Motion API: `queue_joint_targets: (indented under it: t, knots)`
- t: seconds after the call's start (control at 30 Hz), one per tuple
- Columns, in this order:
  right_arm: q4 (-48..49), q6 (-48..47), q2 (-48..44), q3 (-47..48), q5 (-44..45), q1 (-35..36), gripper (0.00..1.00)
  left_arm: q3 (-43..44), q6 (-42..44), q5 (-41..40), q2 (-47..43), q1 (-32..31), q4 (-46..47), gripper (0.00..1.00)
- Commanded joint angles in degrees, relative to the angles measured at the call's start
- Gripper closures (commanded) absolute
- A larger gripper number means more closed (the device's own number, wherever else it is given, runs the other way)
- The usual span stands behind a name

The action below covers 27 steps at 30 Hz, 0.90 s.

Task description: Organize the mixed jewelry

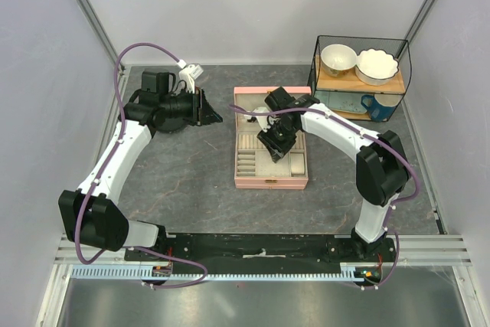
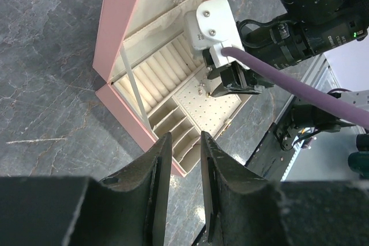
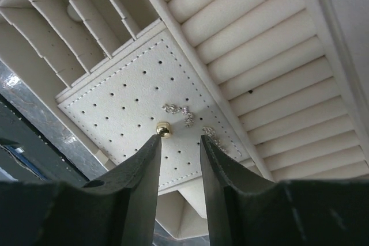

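Note:
The pink box (image 1: 272,181) lies open in the middle of the table, with cream ring rolls, small compartments and a perforated pad (image 3: 127,102). The mixed jewelry lies on that pad: a gold ball stud (image 3: 164,129) and pale crystal pieces (image 3: 180,109), with one more piece (image 3: 210,134) near the pad's edge. They show as specks in the left wrist view (image 2: 202,87). My right gripper (image 3: 180,137) hangs open just above the pad, its left fingertip (image 3: 154,142) right beside the gold stud. My left gripper (image 1: 210,109) is at the back left, slightly open and empty, pointing toward the box (image 2: 124,24).
A black wire rack (image 1: 360,74) at the back right holds two white bowls (image 1: 338,59) and a blue mug (image 1: 379,105). Enclosure walls stand on the left, right and back. The right arm (image 2: 311,21) crosses above the box.

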Motion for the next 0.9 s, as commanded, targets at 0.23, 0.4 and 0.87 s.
queue_joint_targets:
  t: [0.23, 0.4, 0.87]
  knots:
    - [-1.9, -0.88, -4.66, 5.18, 2.7, -0.07, 0.59, 0.17, 2.3, 0.81, -2.72, 0.94, 0.71, 0.66]
    - [-3.48, -3.69, -7.3, 5.45, -1.87, 0.02, 0.6, 1.31, 9.74, 0.28, -2.72, 1.03, -3.07, 0.66]
    - [-0.59, -9.94, -8.18, 10.28, 5.24, 14.7, 0.59, -11.42, 28.3, -6.49, -6.84, 1.47, -5.89, 0.59]
